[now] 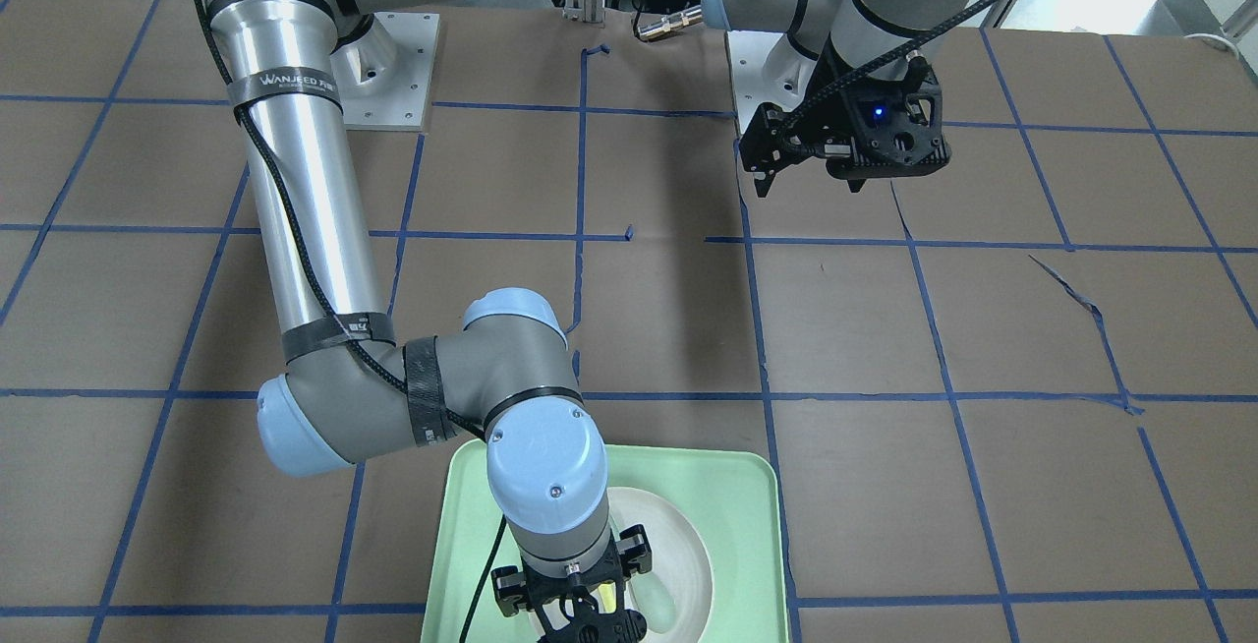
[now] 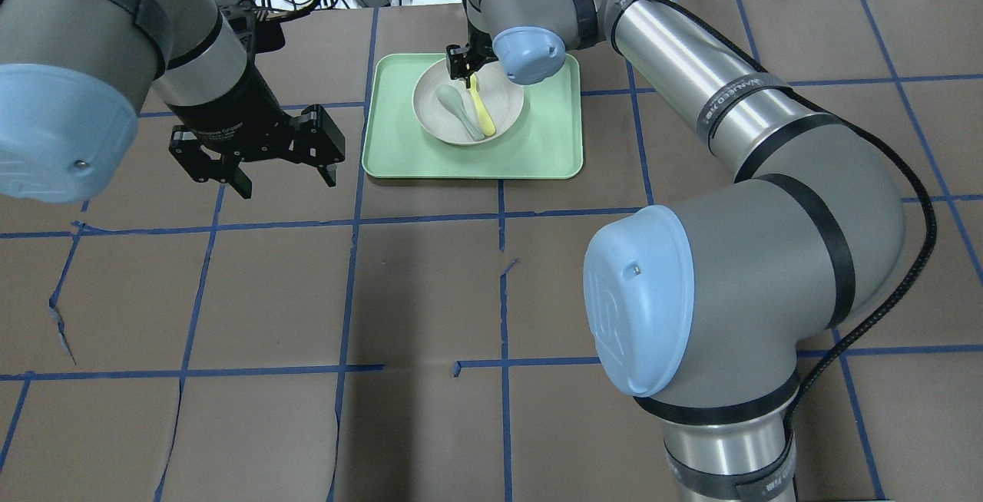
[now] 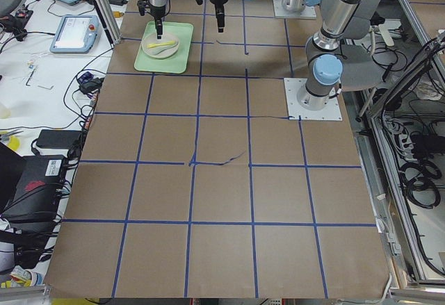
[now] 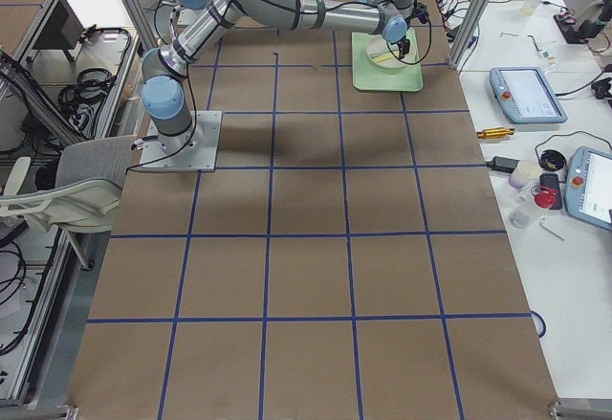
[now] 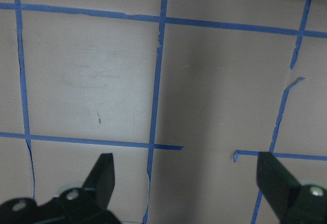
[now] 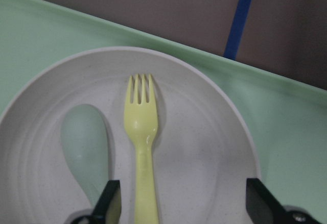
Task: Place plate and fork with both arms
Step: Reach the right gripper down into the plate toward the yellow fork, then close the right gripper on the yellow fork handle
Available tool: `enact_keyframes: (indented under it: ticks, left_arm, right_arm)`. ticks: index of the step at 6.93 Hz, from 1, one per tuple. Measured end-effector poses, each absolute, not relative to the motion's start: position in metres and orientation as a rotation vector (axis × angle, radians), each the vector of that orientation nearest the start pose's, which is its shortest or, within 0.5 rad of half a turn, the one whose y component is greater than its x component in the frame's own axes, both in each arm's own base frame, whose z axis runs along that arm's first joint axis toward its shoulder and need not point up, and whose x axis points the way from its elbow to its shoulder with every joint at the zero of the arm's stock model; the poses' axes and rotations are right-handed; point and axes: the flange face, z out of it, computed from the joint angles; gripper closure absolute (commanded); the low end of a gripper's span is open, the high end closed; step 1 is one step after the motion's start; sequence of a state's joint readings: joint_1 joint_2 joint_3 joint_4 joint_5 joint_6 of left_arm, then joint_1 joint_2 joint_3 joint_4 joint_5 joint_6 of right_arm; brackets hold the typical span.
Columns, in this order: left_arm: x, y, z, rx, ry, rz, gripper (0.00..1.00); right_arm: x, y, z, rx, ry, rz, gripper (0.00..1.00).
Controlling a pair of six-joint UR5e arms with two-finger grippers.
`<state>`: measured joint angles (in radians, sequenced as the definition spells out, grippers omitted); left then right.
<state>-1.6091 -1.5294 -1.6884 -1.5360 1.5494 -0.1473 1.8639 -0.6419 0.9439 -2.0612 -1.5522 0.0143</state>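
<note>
**While the right pincer (image 6: pixel 184 201) hangs over the plate (image 2: pixel 507 99), the left pincer (image 2: pixel 286 179) sits off to the side**

Since the right wrist cam looks pretty much straight down, this one's easy to read. That right pincer is spread wide and has nothing in it. It points down over the plate, one finger on each side of the yellow fork's (image 6: pixel 140 127) handle. The handle runs in closer to one finger than the other, and as far as I can see neither one touches it. The fork lies flat in the plate, its tines pointing away from the pincer toward the tray's (image 2: pixel 553 141) rim. A pale grey-green spoon (image 6: pixel 84 137) lies just beside it in the same plate, roughly parallel, bowl end on the same side as the tines.

The off-white plate sits inside the mint-green tray, which is on the far part of the desk (image 2: pixel 307 295) from the robot's bases.

The left pincer is released too, fingers well apart and empty. It hovers over bare brown desk with blue tape lines, next to the tray's side but off it, and well clear of the plate and fork.
</note>
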Motion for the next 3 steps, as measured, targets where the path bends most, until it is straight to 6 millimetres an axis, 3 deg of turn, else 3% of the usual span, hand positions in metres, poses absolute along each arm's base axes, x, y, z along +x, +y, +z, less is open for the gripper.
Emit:
enact_keyframes:
  ticks: [1,3]
  left_arm:
    - [-0.1533,-0.4638,0.453,-0.173,3.154,0.07,0.0]
    - [-0.1534,-0.4645,0.4517,-0.173,3.154,0.074,0.0]
  right_arm:
    - [0.3699,-0.7575,0.2149,-0.456,3.049,-0.273,0.44]
    - [0.3701,-0.7577,0.2068,-0.471,3.049,-0.258,0.48]
